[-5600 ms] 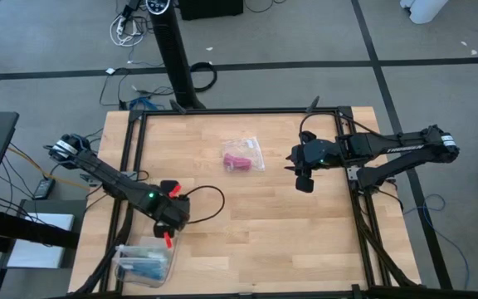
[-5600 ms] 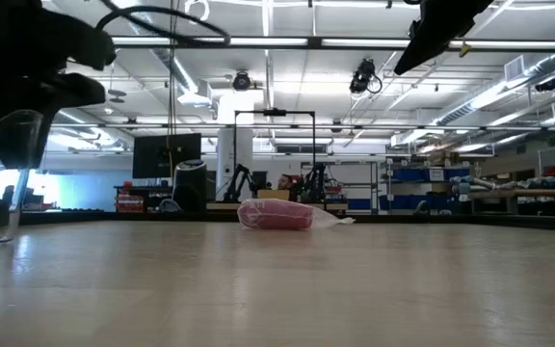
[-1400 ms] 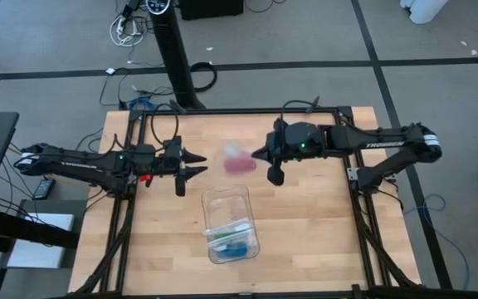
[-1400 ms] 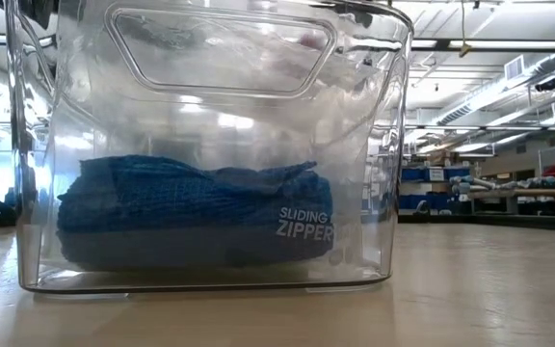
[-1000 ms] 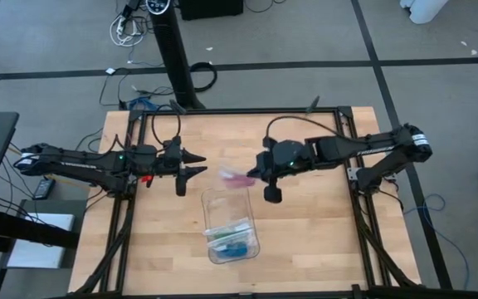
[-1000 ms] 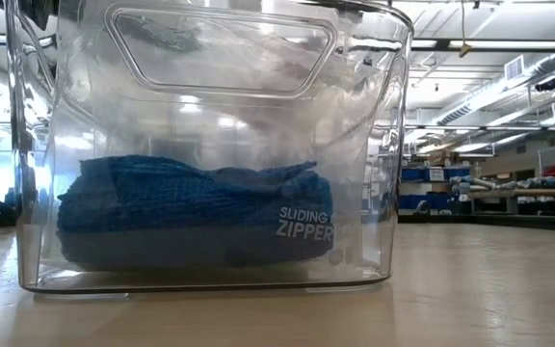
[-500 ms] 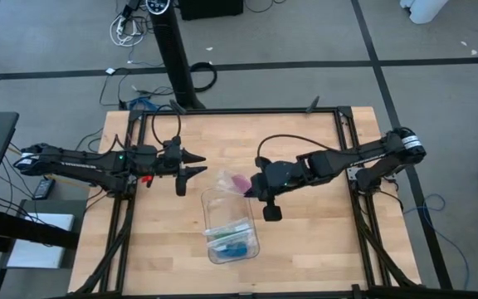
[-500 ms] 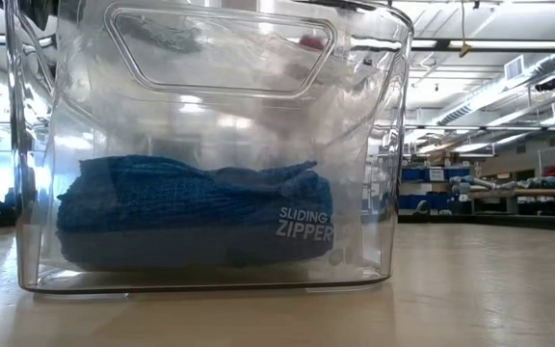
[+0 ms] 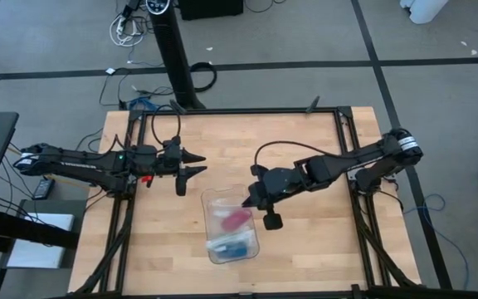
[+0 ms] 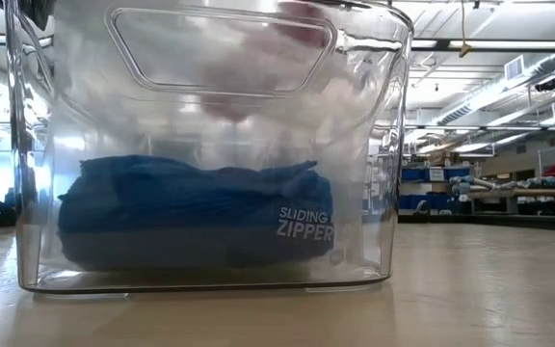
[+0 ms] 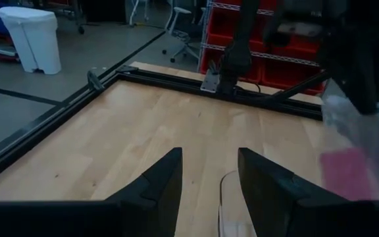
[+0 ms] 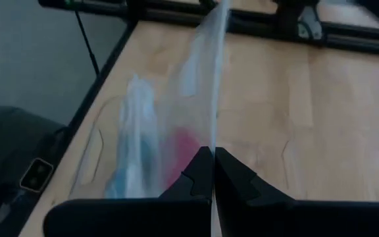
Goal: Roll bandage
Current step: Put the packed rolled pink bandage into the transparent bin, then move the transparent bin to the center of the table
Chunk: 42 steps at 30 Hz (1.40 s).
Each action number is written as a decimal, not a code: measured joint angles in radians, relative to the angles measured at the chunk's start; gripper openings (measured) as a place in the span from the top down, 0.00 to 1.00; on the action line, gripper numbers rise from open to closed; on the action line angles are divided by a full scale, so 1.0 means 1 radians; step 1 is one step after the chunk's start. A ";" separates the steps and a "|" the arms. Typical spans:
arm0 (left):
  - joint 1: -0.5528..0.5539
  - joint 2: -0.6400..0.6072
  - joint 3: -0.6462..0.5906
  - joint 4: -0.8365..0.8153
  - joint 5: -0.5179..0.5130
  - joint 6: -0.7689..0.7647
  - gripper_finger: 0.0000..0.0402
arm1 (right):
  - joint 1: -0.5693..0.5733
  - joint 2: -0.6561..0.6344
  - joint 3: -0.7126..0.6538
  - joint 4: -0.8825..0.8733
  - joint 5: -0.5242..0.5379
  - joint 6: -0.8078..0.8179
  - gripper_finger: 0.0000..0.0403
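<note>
Setting: industrial robotics lab or workshop. Evidence around me: my light wooden tabletop [image 9: 305, 232] framed in black metal rail [image 11: 276, 101]; grey carpet-tiled floor [image 9: 438, 33] with loose cables [image 9: 127, 29]; long ceiling strip lights [image 10: 470, 42]; blue storage shelving [image 10: 432, 178]; red shelf bins [image 11: 288, 66]; white pedal bin [image 11: 30, 38]; wheeled office chair [image 11: 179, 26].

Two slim black jointed robot arms with looping black cables; the left arm [image 9: 98, 161] shows red accents and a green light.
</note>
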 joint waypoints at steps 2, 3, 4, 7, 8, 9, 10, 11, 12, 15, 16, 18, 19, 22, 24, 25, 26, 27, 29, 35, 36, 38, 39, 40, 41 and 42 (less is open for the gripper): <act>0.000 0.000 0.000 -0.001 0.000 0.000 0.62 | 0.001 0.016 -0.001 -0.005 -0.002 0.000 1.00; 0.000 0.000 0.000 0.001 0.000 0.000 0.62 | 0.002 0.025 -0.002 -0.002 -0.002 -0.002 1.00; 0.000 0.000 0.000 0.001 0.000 0.000 0.62 | 0.002 0.028 -0.002 0.007 -0.003 -0.005 1.00; 0.000 0.000 0.000 -0.001 0.000 0.000 0.62 | 0.000 0.028 -0.002 0.012 -0.013 -0.008 1.00; -0.001 0.000 0.000 0.000 0.000 0.000 0.62 | 0.000 0.028 -0.002 0.012 -0.019 -0.007 1.00; -0.001 0.000 0.000 -0.001 0.001 -0.001 0.62 | 0.000 0.028 -0.002 0.010 -0.021 -0.006 1.00; -0.001 0.000 0.000 -0.001 0.002 -0.002 0.62 | 0.000 0.028 -0.002 0.009 -0.026 -0.006 1.00; -0.001 0.000 0.000 -0.001 0.003 -0.002 0.62 | 0.000 0.028 -0.002 0.010 -0.037 -0.006 1.00; -0.001 0.000 0.000 0.000 0.003 -0.002 0.62 | 0.000 0.028 -0.002 0.010 -0.054 -0.006 1.00; -0.001 0.000 0.000 -0.001 0.003 -0.003 0.62 | 0.001 0.044 -0.001 0.016 -0.075 -0.006 1.00; -0.001 0.000 0.000 -0.002 0.003 -0.003 0.62 | 0.001 0.051 -0.002 0.007 -0.078 -0.006 1.00; -0.001 0.000 0.000 -0.003 0.003 -0.003 0.62 | 0.000 0.073 -0.002 0.026 -0.097 0.000 1.00; -0.002 0.000 0.000 -0.006 0.004 -0.003 0.62 | 0.000 0.083 -0.002 0.022 -0.104 0.000 1.00; -0.002 0.000 0.000 -0.008 0.007 -0.004 0.61 | 0.000 0.119 -0.002 0.025 -0.119 -0.001 1.00; -0.002 0.000 0.000 -0.009 0.007 -0.003 0.61 | -0.002 0.144 -0.002 0.038 -0.123 -0.005 1.00; -0.002 0.000 0.000 -0.015 0.007 -0.004 0.61 | -0.002 0.148 -0.002 0.028 -0.125 -0.005 0.99; -0.002 0.000 0.000 -0.020 0.007 -0.004 0.61 | -0.003 0.158 -0.002 0.026 -0.134 -0.005 0.99; -0.002 0.000 0.000 -0.022 0.007 -0.003 0.61 | -0.005 0.165 -0.002 0.044 -0.140 -0.005 0.99; -0.003 0.000 0.000 -0.034 0.007 -0.003 0.61 | -0.006 0.172 -0.002 0.037 -0.149 -0.001 0.99; -0.003 0.001 0.000 -0.050 0.006 -0.001 0.61 | -0.011 0.183 -0.002 0.082 -0.160 0.009 0.95; -0.003 0.002 0.000 -0.049 0.007 -0.001 0.61 | -0.011 0.183 -0.002 0.084 -0.162 0.009 0.93; -0.003 0.001 0.000 -0.047 0.006 0.000 0.61 | -0.011 0.183 -0.002 0.099 -0.164 0.009 0.88; -0.003 0.001 0.000 -0.045 0.006 0.000 0.61 | -0.011 0.183 -0.002 0.099 -0.164 0.009 0.84; -0.003 0.001 0.000 -0.047 0.006 0.000 0.61 | -0.011 0.183 -0.002 0.103 -0.164 0.009 0.81; -0.003 0.001 0.000 -0.048 0.006 0.002 0.61 | -0.011 0.183 -0.002 0.106 -0.164 0.011 0.77; -0.003 0.001 0.000 -0.047 0.006 0.004 0.61 | -0.011 0.183 -0.002 0.106 -0.164 0.014 0.74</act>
